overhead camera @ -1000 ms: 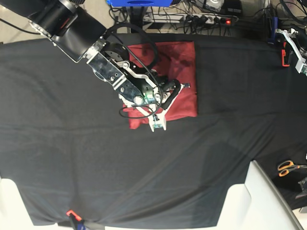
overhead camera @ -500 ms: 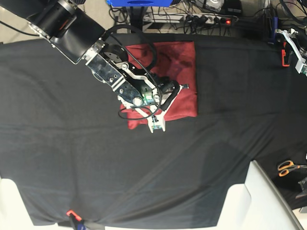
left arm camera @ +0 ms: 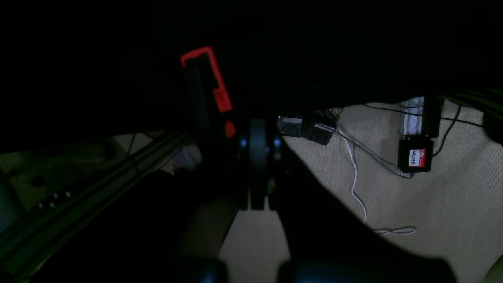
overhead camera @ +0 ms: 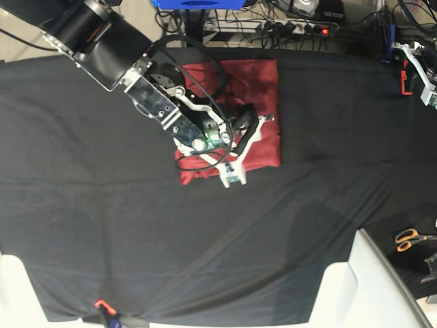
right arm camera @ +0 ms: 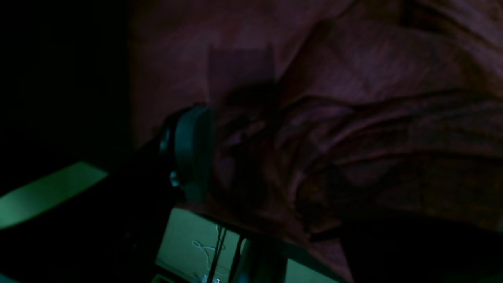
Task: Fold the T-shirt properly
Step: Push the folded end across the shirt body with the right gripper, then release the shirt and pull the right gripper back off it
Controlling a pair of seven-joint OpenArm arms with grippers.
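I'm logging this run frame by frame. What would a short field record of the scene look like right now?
garment: maroon long-sleeved knit T-shirt, folded into a compact rectangle, some wrinkles near its lower edge
surface: black table cloth covering the table
right hand: over the shirt's lower half, fingers spread apart, no fabric visibly pinched
left hand: parked at the table's far edge, away from the shirt, shut
other items: orange-handled scissors off the cloth's edge

The right arm (overhead camera: 136, 68) hides much of the T-shirt (overhead camera: 263, 89); the wrist views are too dark (fabric folds barely readable).
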